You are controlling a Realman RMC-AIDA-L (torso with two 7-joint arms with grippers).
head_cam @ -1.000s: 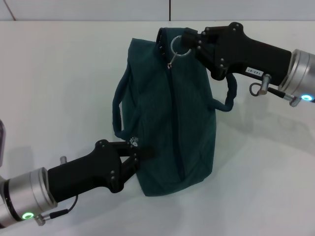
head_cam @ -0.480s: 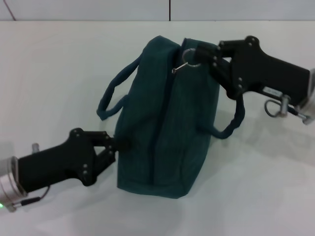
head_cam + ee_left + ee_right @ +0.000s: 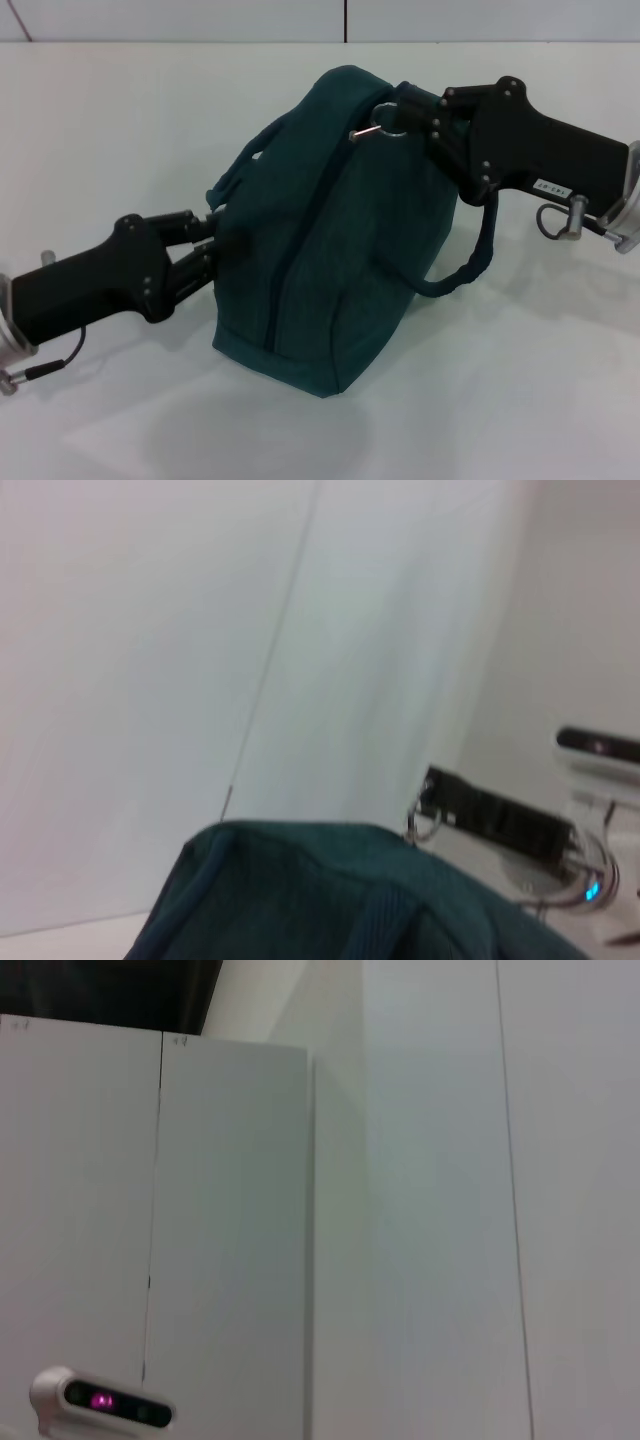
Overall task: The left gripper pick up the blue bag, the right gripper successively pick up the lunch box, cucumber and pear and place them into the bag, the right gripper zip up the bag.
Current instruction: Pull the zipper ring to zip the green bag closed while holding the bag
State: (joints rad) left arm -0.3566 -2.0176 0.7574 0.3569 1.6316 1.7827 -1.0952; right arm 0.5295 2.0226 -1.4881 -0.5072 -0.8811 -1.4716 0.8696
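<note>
Now the blue bag [image 3: 335,230] has tilted with its top toward the right, zipped, my right gripper [image 3: 400,112] clamped on its ring pull [image 3: 385,118], my left gripper [image 3: 212,243] pinching its side.

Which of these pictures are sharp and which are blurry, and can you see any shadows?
Head view: sharp; the blue bag casts a soft shadow on the white table. Left wrist view: blurry, the bag's top smeared. Right wrist view: pale panels and a white device with a pink light, slightly soft.

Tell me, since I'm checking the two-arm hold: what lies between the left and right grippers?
Only the blue bag, shown in the head view: left gripper at its side, right gripper at the zipper ring.
</note>
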